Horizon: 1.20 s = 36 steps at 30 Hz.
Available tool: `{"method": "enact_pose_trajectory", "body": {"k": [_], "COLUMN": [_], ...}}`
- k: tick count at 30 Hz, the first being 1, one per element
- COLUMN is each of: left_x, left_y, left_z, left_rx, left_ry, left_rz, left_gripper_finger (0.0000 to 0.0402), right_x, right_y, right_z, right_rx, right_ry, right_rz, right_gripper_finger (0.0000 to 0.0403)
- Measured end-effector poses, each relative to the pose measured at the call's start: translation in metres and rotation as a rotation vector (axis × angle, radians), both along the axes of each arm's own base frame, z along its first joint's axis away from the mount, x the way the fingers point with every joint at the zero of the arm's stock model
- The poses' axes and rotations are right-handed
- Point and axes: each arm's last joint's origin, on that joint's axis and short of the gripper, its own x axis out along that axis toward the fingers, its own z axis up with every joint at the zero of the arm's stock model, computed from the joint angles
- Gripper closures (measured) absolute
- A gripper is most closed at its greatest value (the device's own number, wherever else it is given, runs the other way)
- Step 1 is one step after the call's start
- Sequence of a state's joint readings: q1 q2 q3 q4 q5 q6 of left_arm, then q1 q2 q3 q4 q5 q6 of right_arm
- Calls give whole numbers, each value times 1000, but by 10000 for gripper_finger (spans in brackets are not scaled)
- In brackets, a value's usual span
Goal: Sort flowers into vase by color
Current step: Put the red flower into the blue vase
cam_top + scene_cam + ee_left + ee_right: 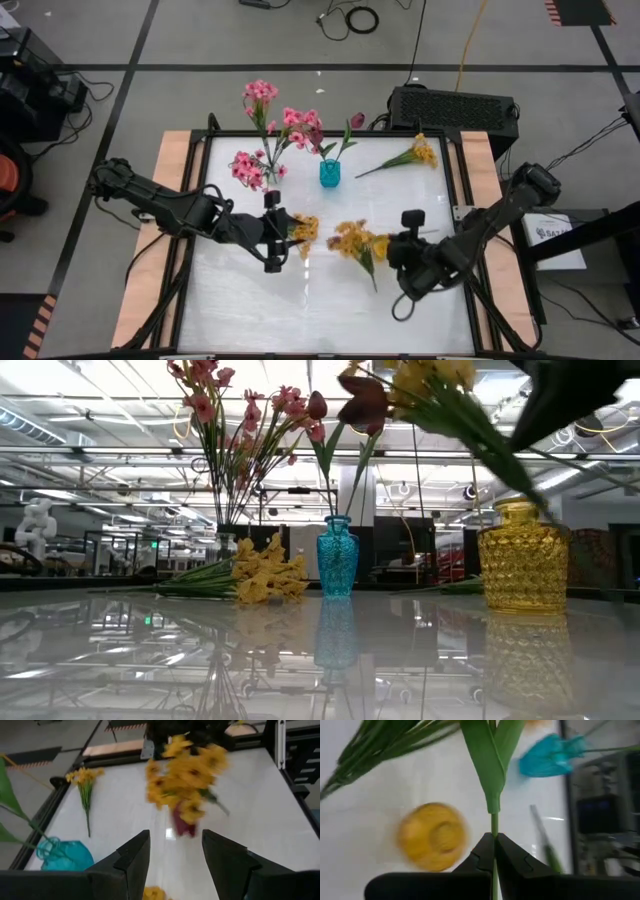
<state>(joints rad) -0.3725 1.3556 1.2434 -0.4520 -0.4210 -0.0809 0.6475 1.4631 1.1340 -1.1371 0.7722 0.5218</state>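
My right gripper [398, 245] is shut on a yellow spray [355, 240] and holds it in the air over the table's middle, with the blooms [190, 775] toward my left gripper. A yellow faceted vase [522, 555] stands on its base right of centre. My left gripper [175, 855] hangs part open well left of it, touching nothing. Pink flowers [262, 95] stand in a clear vase at the far edge. Dark red buds [365, 400] stand in a teal vase [330, 172]. Another yellow spray [412, 153] lies flat at the far right. My right gripper pinches one thin green stem [493, 826] of the spray between its two shut fingers, just below where a long leaf starts. The fingers slant downward, and the stem runs on past their tips. The spray is lifted clear of the table, its stem end [376, 285] trailing toward the near edge.
A black box [455, 105] sits just beyond the table's far edge, with cables on the floor behind it. Wooden rails [170, 190] run along the table's left and right sides. The white surface toward the near edge [300, 310] is bare.
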Motion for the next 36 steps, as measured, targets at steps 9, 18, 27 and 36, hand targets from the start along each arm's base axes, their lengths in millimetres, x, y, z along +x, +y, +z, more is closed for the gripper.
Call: {"method": "enact_pose_trajectory", "body": {"k": [9, 18, 27, 36], "left_x": [1, 10, 14, 14], "left_y": [0, -3, -1, -2], "left_z": [1, -9, -13, -13], "left_rx": [7, 31, 41, 21], "left_ry": [-14, 20, 31, 41], "left_rz": [-8, -13, -8, -42], "left_gripper_finger": [214, 214, 214, 214], "right_x": [19, 34, 55, 68], "right_y": [-18, -18, -12, -12], "right_z": [24, 46, 58, 68], "right_rx": [-204, -243, -185, -185], "right_ry": [-99, -194, -343, -397], "right_rz": [-20, 0, 42, 117], "right_gripper_finger": [403, 402, 402, 402]}}
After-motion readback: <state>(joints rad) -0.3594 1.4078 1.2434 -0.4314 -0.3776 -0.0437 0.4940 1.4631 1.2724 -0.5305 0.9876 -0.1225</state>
